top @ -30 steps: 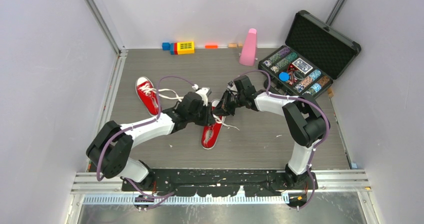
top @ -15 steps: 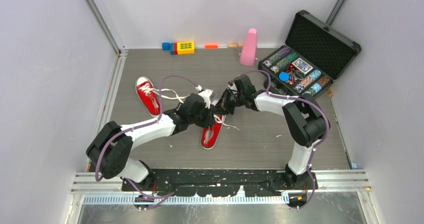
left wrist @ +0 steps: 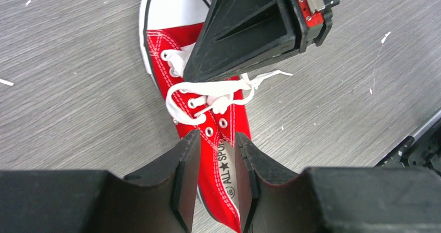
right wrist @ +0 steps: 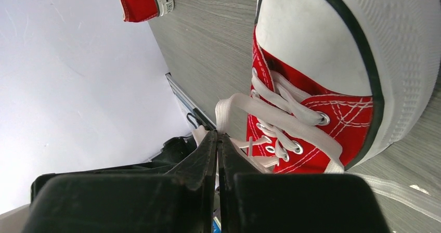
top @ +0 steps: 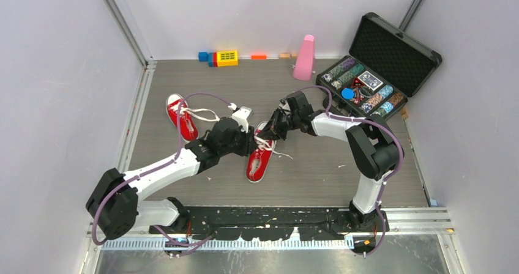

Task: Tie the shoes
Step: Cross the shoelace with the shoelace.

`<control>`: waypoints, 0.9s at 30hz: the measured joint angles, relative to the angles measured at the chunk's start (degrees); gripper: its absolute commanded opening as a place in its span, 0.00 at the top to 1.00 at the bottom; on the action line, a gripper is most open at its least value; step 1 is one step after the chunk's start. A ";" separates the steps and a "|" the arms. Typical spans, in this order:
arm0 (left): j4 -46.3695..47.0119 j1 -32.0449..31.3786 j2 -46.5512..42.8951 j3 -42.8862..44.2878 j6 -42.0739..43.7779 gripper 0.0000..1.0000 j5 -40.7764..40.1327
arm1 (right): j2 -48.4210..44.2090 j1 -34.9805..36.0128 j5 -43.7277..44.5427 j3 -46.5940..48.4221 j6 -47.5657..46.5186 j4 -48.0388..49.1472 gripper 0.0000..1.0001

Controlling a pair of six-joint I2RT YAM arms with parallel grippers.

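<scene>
Right tool (right wrist: pixel 217 135) is clamped, seemingly on a lace (right wrist: pixel 270 116) of the shoe (right wrist: pixel 312 46) beneath it. Left tool (left wrist: pixel 214 139) opposite stands slightly apart, empty.

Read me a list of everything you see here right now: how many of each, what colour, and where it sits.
shoes: two, red with white toe caps; one mid-table between the grippers, the other far left
lace: white, in a loose loop over the middle shoe
case: one, black, open, far right, filled with chips
cone-shaped object: one, pink, by the back wall
blocks: a few, blue, yellow, orange and tan, along the back wall
table: one, grey wood grain
left gripper: black, open, holding nothing, over the middle shoe's opening
right gripper: black, shut on the lace
</scene>
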 measured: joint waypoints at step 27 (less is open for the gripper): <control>-3.30 2.82 0.48 0.42 -6.16 0.70 3.80 | -2.82 -1.20 10.32 5.16 -13.51 -16.72 0.53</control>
